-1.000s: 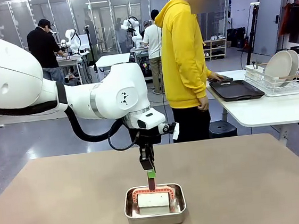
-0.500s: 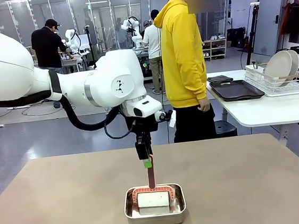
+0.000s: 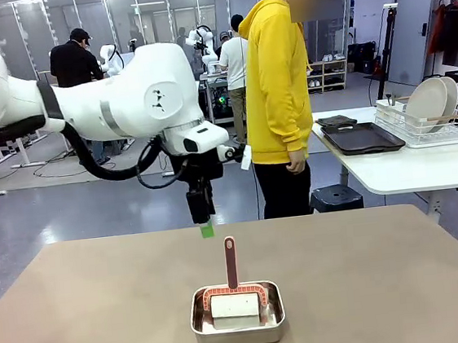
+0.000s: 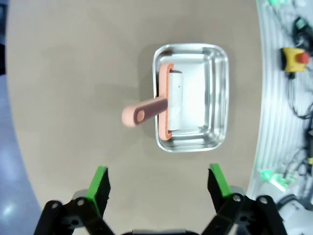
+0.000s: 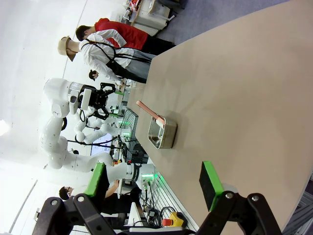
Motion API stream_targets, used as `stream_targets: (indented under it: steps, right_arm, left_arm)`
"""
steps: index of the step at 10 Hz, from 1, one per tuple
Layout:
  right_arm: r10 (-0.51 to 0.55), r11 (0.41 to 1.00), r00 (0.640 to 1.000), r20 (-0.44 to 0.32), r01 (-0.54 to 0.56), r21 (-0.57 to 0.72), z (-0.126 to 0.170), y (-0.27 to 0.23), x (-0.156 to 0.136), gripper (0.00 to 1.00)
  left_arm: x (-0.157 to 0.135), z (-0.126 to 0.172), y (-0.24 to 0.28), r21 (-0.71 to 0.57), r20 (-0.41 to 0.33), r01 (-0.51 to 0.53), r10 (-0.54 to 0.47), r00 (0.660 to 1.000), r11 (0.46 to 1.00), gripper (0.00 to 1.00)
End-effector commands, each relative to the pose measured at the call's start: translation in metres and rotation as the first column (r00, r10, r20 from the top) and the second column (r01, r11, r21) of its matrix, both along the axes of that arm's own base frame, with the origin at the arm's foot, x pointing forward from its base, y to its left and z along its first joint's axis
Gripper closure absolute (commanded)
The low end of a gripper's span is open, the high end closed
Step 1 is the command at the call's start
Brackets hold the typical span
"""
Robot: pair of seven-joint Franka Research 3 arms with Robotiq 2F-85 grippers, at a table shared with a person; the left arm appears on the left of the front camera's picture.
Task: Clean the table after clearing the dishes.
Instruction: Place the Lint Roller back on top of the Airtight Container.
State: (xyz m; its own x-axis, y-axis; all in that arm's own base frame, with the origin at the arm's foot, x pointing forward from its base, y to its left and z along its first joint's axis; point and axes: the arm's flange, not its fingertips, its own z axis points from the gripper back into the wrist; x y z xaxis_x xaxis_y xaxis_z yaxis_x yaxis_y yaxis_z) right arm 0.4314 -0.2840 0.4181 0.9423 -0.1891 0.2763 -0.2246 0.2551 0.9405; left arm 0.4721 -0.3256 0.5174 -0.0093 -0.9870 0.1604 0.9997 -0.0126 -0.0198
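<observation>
The tan table (image 3: 105, 315) carries a small steel pan (image 3: 203, 328) near its front edge. In the pan rests a cleaning roller (image 3: 234, 305) with a white roll and a salmon frame; its handle (image 3: 231, 263) stands upright and free. My left gripper (image 3: 206, 227) hangs open above and slightly left of the handle, touching nothing. From the left wrist view, the open left gripper (image 4: 159, 186) looks down on the pan (image 4: 215, 117) and the handle (image 4: 144, 111). My right gripper (image 5: 154, 181) is open and empty, far from the pan (image 5: 166, 134). White plates (image 3: 428, 104) stand in a wire rack.
A white side table (image 3: 393, 172) at the right holds the wire rack (image 3: 400, 125) and a dark tray (image 3: 362, 138). A person in a yellow hoodie (image 3: 279, 84) stands between the two tables, beyond the far edge. Other people stand farther back.
My left gripper opened, let go of the roller handle, and rose up and to the left. The roller stays in the pan with its handle upright.
</observation>
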Motion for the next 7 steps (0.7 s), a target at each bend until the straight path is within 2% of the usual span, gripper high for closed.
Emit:
stream_targets:
  steps: [1, 3, 5, 6, 7]
  right_arm:
    - [-0.009, 1.000, 1.000, -0.003, 0.009, 0.005, 0.003, 0.006, -0.003, 0.05]
    - [-0.009, 1.000, 1.000, -0.003, 0.009, 0.005, 0.003, 0.006, -0.003, 0.05]
    - [-0.009, 1.000, 1.000, -0.003, 0.009, 0.005, 0.003, 0.006, -0.003, 0.05]
    - [-0.009, 1.000, 1.000, -0.003, 0.009, 0.005, 0.003, 0.006, -0.003, 0.05]
    - [-0.009, 1.000, 1.000, -0.003, 0.009, 0.005, 0.003, 0.006, -0.003, 0.05]
  left_arm:
    - [-0.017, -0.005, 0.036, -0.065, -0.041, -0.141, 0.138, 0.990, 0.988, 0.00]
    - [-0.028, -0.008, 0.097, -0.169, -0.110, -0.320, 0.305, 0.946, 0.932, 0.00]
    - [-0.046, -0.009, 0.158, -0.283, -0.209, -0.386, 0.336, 0.918, 0.878, 0.00]
    - [-0.059, -0.009, 0.193, -0.364, -0.265, -0.402, 0.320, 0.910, 0.840, 0.00]
    - [-0.070, -0.012, 0.227, -0.455, -0.329, -0.429, 0.301, 0.895, 0.780, 0.00]
